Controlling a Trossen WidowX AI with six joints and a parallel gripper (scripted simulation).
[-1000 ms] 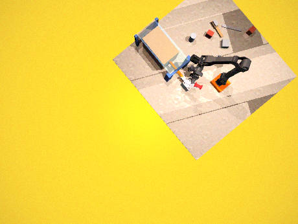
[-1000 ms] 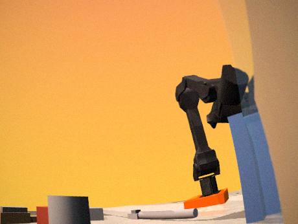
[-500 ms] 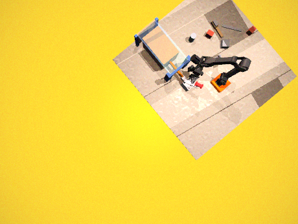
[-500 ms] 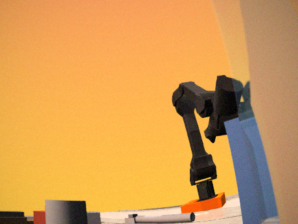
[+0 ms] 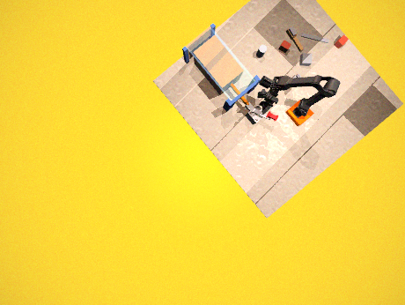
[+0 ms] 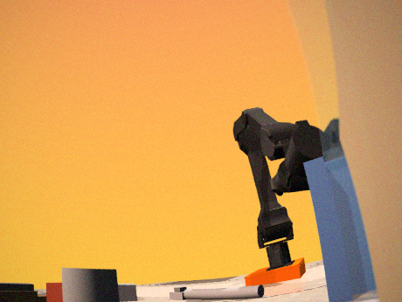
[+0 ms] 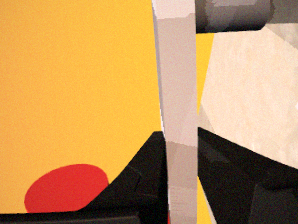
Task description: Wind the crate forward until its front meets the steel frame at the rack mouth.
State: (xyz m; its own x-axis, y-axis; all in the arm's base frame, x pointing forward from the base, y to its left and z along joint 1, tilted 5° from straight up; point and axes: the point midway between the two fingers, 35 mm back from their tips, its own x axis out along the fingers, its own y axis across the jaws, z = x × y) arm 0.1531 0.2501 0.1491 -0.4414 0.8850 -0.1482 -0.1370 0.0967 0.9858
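Observation:
The tan crate (image 5: 225, 69) lies inside the cubby behind the clear panels, with a gap between its front and the blue steel frame (image 5: 241, 94) (image 6: 325, 227). It looks flat. An orange strap (image 5: 239, 94) runs under the frame to the hand winch (image 5: 253, 117). My gripper (image 5: 264, 110) (image 7: 180, 140) is shut on the pale bar of the winch handle (image 7: 180, 75), close over the winch. The handle's red knob (image 5: 273, 116) (image 7: 67, 189) is beside the fingers. A dark grey cylinder (image 7: 232, 12) is at the bar's far end. Whether the key sits in the winch hole cannot be told.
A white cylinder (image 5: 261, 49) (image 6: 89, 285), a red block (image 5: 284, 46), a grey block (image 5: 305, 59), a hammer (image 5: 296, 41) and a thin rod (image 5: 314, 38) lie beyond the arm. Another red block (image 5: 341, 41) is near the bench edge. A grey rod (image 6: 223, 292) lies near the orange base (image 5: 299, 115).

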